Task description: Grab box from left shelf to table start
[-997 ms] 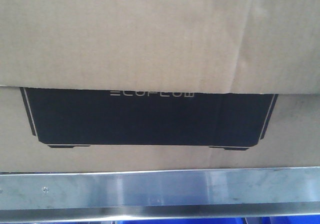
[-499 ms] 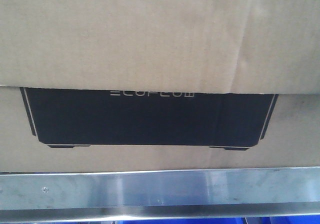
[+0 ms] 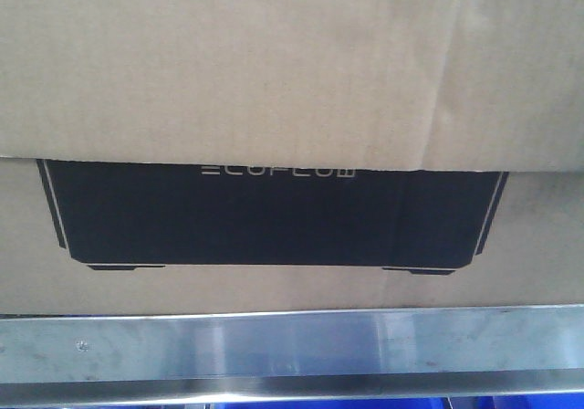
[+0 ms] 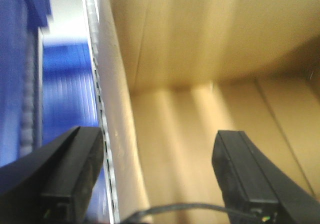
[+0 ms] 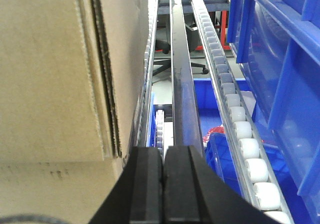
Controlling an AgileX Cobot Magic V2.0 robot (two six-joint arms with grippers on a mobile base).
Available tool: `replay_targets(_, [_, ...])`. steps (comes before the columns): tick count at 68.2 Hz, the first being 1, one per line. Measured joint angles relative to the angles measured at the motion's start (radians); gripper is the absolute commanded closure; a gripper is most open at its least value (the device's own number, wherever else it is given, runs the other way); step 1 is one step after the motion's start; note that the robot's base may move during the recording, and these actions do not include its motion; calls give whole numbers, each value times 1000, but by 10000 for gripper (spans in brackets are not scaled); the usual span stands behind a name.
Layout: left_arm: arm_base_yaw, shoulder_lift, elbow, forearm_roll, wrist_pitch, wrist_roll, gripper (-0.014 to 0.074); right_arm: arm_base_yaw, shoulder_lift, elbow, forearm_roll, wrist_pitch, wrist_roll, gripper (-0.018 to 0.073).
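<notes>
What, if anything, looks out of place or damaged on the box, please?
One thing: on the box, a cardboard flap hangs down over the front face. It covers the top of the black printed panel and clips the upper part of the lettering. No tears or crushing show.

The right gripper (image 5: pixel 164 184), fingers (image 5: pixel 147 184) pressed together, sits just right of the box (image 5: pixel 50 74) corner; roller tracks (image 5: pixel 235 119) and blue bins (image 5: pixel 280 59) lie farther right.
</notes>
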Motion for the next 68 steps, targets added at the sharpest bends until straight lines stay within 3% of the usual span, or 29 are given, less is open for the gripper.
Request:
replay_targets(13, [0, 173, -153, 5, 183, -62, 223, 0, 0, 0, 0, -2, 0, 501])
replay_targets(22, [0, 260, -211, 57, 262, -145, 223, 0, 0, 0, 0, -3, 0, 501])
replay_targets(31, [0, 311, -225, 87, 283, -192, 223, 0, 0, 0, 0, -3, 0, 501])
replay_targets(68, [0, 429, -227, 123, 327, -202, 223, 0, 0, 0, 0, -71, 0, 501])
